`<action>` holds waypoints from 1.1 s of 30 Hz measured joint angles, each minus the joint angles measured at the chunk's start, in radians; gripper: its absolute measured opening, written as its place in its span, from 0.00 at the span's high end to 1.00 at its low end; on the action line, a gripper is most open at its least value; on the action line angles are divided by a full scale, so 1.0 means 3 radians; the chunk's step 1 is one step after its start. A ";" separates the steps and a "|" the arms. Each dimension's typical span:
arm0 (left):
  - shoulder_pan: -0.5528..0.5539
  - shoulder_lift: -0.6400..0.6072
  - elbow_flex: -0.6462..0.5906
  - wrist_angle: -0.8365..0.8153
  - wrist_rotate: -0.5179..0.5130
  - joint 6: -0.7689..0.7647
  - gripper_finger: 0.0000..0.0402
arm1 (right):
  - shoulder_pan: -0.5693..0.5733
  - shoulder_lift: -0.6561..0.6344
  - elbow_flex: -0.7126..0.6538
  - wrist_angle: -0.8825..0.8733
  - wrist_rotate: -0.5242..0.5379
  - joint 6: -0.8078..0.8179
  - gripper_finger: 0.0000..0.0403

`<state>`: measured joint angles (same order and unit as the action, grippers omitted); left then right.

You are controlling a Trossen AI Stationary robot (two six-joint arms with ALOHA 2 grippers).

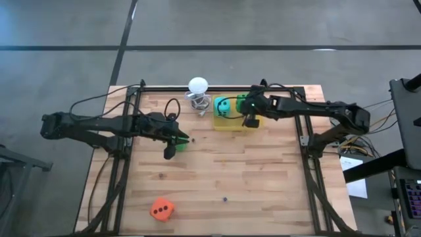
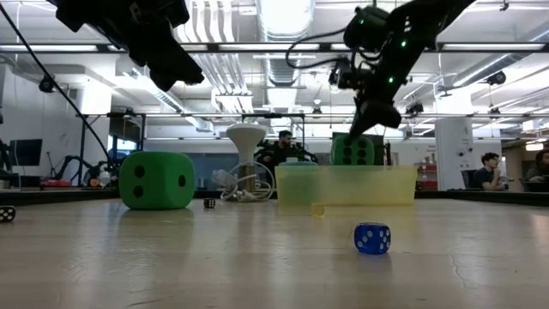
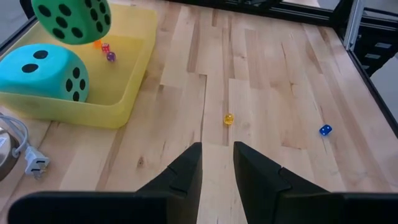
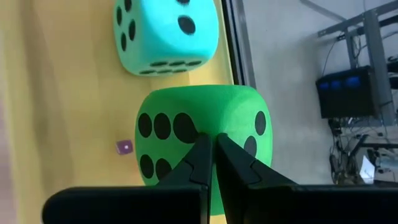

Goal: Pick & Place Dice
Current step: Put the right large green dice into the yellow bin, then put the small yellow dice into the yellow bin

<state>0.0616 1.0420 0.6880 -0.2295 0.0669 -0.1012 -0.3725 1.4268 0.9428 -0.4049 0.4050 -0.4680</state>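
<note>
Four big soft dice show here. The teal foam die with black dots (image 1: 222, 105) already sits in the see-through yellow tray (image 1: 231, 124) at the far side of the worktop (image 1: 263, 178). The right pincer (image 4: 213, 163) is pinched tight on one bright green foam die with black dots (image 4: 199, 134) and holds it up over the tray, just beside the teal one. So I think one die is done and this one is nearly done.

The other bright green foam die (image 2: 157, 180) sits on the wood under the left pincer (image 3: 217, 163), whose fingers are a little apart and hold nothing. The orange-red foam die (image 1: 162, 209) waits far off at the near left.

The tray has room left beside the teal die. The white lamp with a coiled cord (image 1: 197, 92) is just left of the tray, so watch that side. The middle of the worktop is wide and open, with only tiny dice on it.
</note>
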 joint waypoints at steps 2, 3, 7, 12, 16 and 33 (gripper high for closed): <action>0.0000 0.0000 0.0000 0.0000 0.0000 -0.0002 0.76 | -0.0042 0.0073 0.0000 0.0079 -0.0042 -0.0031 0.98; 0.0000 0.0000 0.0000 0.0000 0.0001 -0.0006 0.76 | -0.0054 0.0107 0.0000 0.0127 -0.0051 -0.0039 0.98; 0.0000 0.0000 0.0000 0.0000 0.0000 -0.0009 0.76 | -0.0061 0.0251 0.0004 0.0279 -0.0072 -0.0142 0.98; 0.0000 0.0000 0.0000 0.0000 0.0000 -0.0009 0.76 | -0.0064 0.0474 0.0091 0.0267 -0.0070 -0.0212 0.98; -0.0001 0.0000 0.0000 -0.0001 0.0000 -0.0009 0.76 | -0.0062 0.0622 0.0143 0.0288 -0.0048 -0.0251 0.98; -0.0001 0.0000 0.0000 0.0001 0.0000 -0.0011 0.76 | -0.0061 0.0626 0.0169 0.0349 -0.0078 -0.0281 0.98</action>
<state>0.0612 1.0420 0.6880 -0.2291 0.0669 -0.1043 -0.3907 1.6147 0.9936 -0.3000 0.3815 -0.5523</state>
